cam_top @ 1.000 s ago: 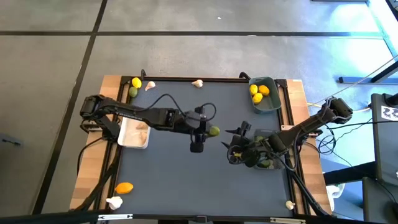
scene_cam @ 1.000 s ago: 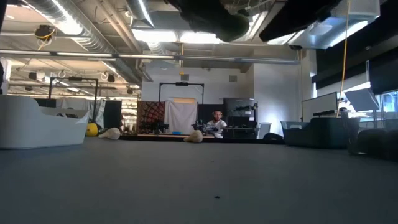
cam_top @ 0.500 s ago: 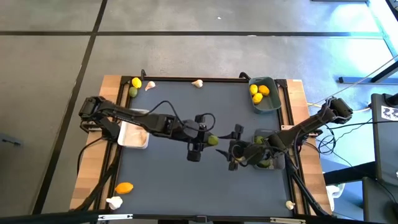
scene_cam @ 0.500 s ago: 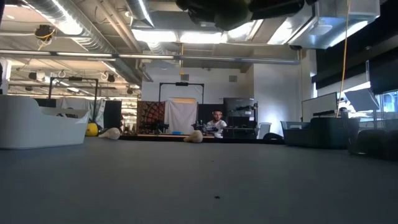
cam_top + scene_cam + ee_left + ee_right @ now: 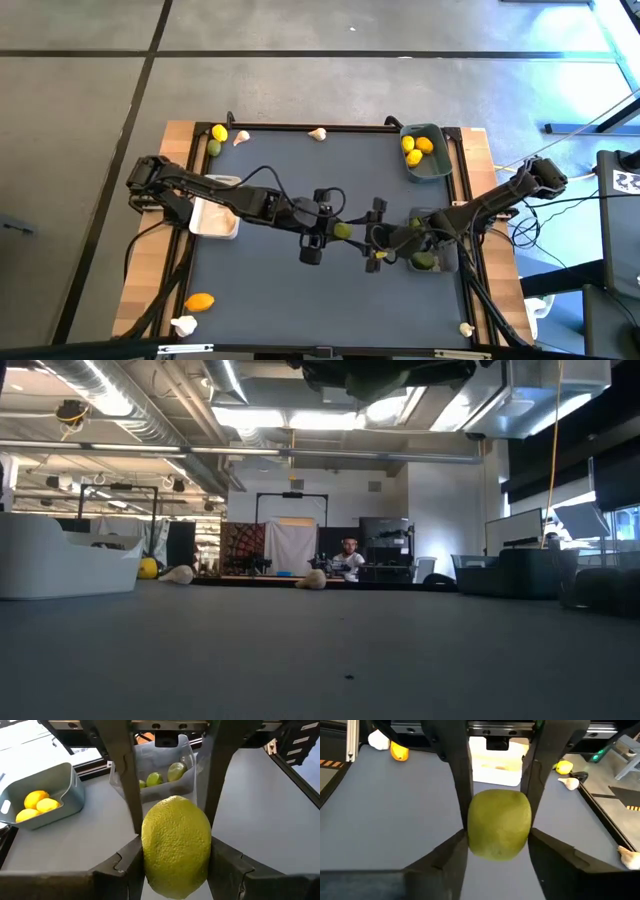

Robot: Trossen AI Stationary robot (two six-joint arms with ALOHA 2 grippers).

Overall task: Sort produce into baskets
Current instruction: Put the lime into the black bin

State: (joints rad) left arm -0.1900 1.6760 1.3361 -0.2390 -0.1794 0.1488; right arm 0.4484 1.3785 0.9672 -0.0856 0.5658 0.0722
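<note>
above the middle of the dark worktop (image 5: pixel 280 290), the left gripper (image 5: pixel 330 228) and right gripper (image 5: pixel 368 236) meet nose to nose around 1 green lime (image 5: pixel 343 231). the left gripper's fingers (image 5: pixel 125 865) clamp the lime; the right gripper's fingers (image 5: pixel 540 845) sit against its sides too, closed on it. the dark grey basket (image 5: pixel 450 262) holds limes, the blue-grey basket (image 5: pixel 432 168) lemons, the white basket (image 5: pixel 215 226) garlic.
</note>
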